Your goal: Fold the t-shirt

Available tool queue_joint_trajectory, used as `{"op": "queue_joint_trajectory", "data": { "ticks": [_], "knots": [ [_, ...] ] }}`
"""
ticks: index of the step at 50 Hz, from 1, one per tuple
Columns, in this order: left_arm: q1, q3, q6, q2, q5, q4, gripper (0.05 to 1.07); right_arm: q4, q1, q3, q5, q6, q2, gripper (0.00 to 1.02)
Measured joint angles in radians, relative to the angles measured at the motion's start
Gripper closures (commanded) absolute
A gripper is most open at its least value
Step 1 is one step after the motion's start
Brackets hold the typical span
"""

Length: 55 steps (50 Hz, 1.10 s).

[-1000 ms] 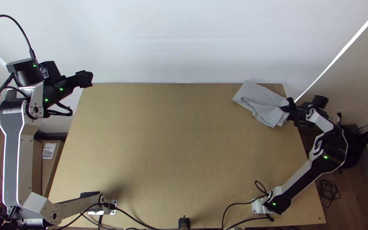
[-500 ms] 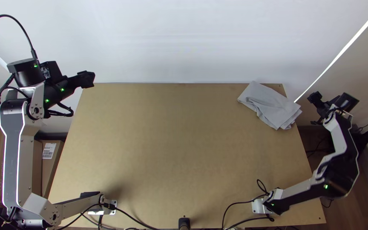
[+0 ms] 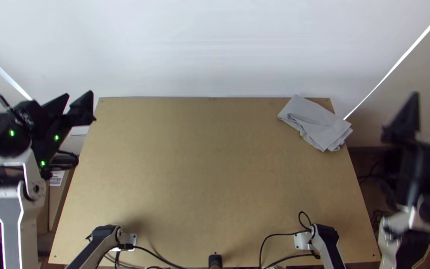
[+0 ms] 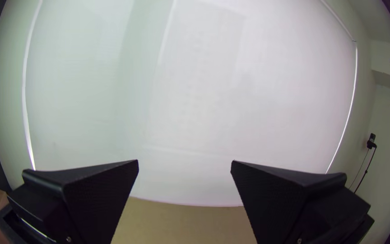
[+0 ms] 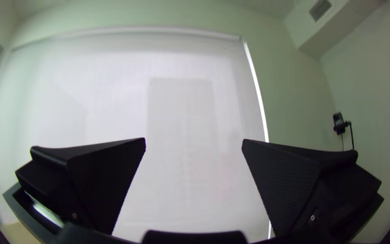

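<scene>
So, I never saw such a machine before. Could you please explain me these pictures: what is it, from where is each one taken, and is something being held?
These show a robot with two arms, a left arm and a right arm, each ending in a black hand with two wide fingers. The top view looks steeply down from a camera high above the near edge of the table. The two wrist views come from cameras on the arms, so each shows its own hand at the bottom.

On the table's far right corner lies a grey cloth, presumably the t-shirt, in a compact, layered shape. The left hand and the right hand are open and hold nothing.
</scene>
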Motion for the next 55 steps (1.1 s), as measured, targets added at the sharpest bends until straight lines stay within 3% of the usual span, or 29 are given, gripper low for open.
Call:
{"op": "queue_joint_trajectory", "data": {
  "ticks": [9, 16, 21, 27, 33, 41, 44, 48, 55],
  "knots": [
    [0.005, -0.299, 0.001, -0.279, 0.0, 0.185, 0.09, -0.002, 0.01, -0.028, -0.021, 0.002, -0.233, 0.04],
    [0.029, -0.528, 0.004, -0.519, 0.0, 0.322, 0.09, -0.005, 0.001, -0.14, -0.107, 0.002, -0.429, 0.04],
    [0.043, -0.649, 0.004, -0.666, 0.0, 0.36, 0.09, 0.037, -0.071, -0.265, -0.188, 0.014, -0.579, 0.04],
    [0.048, -0.786, 0.004, -0.795, 0.0, 0.365, 0.09, -0.107, -0.191, -0.296, -0.215, 0.123, -0.608, 0.04],
    [0.048, -0.95, 0.004, -0.888, 0.0, 0.364, 0.09, -0.166, -0.217, -0.417, -0.216, 0.266, -0.608, 0.04],
    [0.048, -1.108, 0.011, -0.895, 0.0, 0.359, 0.09, -0.01, -0.217, -0.685, -0.224, 0.347, -0.608, 0.04],
    [0.049, -1.16, 0.021, -0.898, 0.0, 0.361, 0.09, 0.138, -0.217, -0.807, -0.224, 0.343, -0.608, 0.04],
    [0.051, -1.214, 0.028, -0.899, -0.003, 0.364, 0.09, 0.349, -0.206, -0.95, -0.234, 0.277, -0.608, 0.04],
    [0.063, -1.283, 0.049, -0.899, -0.017, 0.367, 0.09, 0.453, -0.127, -1.117, -0.248, 0.11, -0.608, 0.04]
  ]
}}
